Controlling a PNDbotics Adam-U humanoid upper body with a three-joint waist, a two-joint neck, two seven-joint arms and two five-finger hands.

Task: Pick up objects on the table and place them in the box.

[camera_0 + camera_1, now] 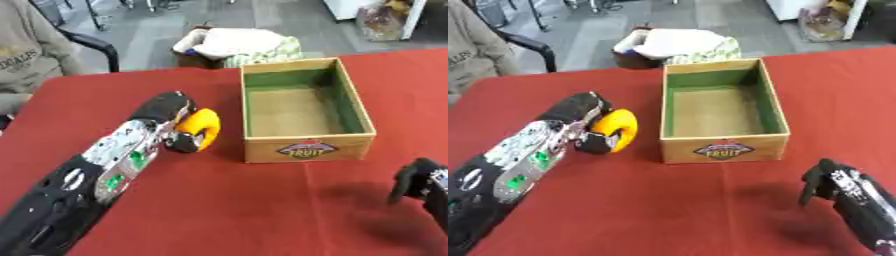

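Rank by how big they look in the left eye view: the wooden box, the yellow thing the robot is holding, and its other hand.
1. Wooden box, clearly largest.
2. Yellow object in the left hand and the right hand look similar; the hand is nearer the camera, so unranked.

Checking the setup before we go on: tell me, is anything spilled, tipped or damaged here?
Nothing stands out. The box sits upright on the red table and looks empty. The left hand is curled round a yellow object beside it. The right hand hangs at the lower right, holding nothing.
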